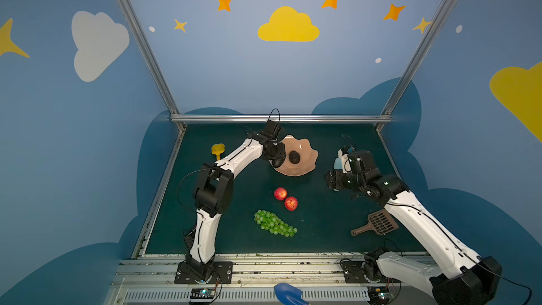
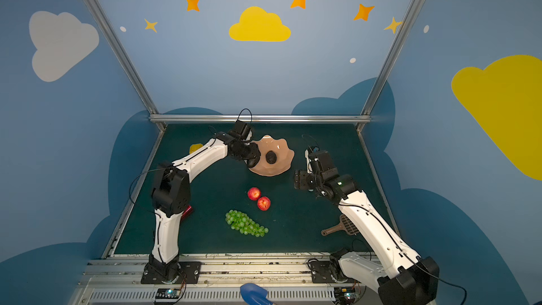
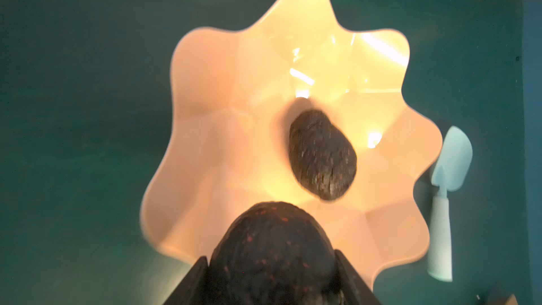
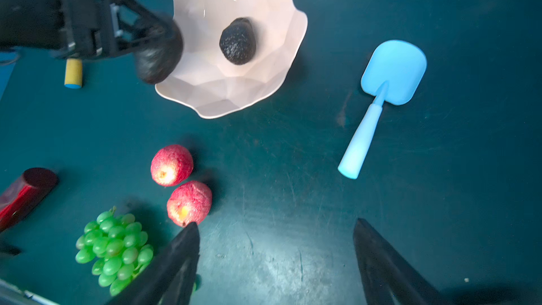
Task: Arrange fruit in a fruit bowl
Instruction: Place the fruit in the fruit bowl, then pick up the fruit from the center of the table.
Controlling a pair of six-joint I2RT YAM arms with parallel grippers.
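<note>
- The dark green table mat point(image 1: 322, 230) is carrying everything, with cloud-and-star walls standing around it.
- The left arm point(image 1: 240, 156) is reaching across to the bowl. The left gripper point(image 1: 277, 158) is squeezing the first avocado point(image 3: 271, 239) between its jaws and hanging it right over the bowl's rim on the side facing that arm.
- The right arm point(image 1: 410, 209) is hovering on the bowl's other side. The right gripper point(image 4: 275, 225) is gaping wide with nothing in it, over bare mat.
- The fruit bowl point(image 1: 308, 148), peach-pink with a wavy rim, is sitting toward the back middle of the mat.
- The grapes point(image 1: 274, 223) are lying on the mat toward the front, well apart from the bowl.
- The brown scoop point(image 1: 379, 224) is lying by the right arm, the light-blue scoop point(image 4: 387, 83) is lying near the bowl, and the yellow scoop point(image 1: 217, 150) is peeking out behind the left arm.
- The second avocado point(image 1: 294, 157) is resting in the middle of the bowl.
- The back apple point(image 1: 280, 193) and the front apple point(image 1: 291, 203) are sitting side by side on the mat between the bowl and the grapes.
</note>
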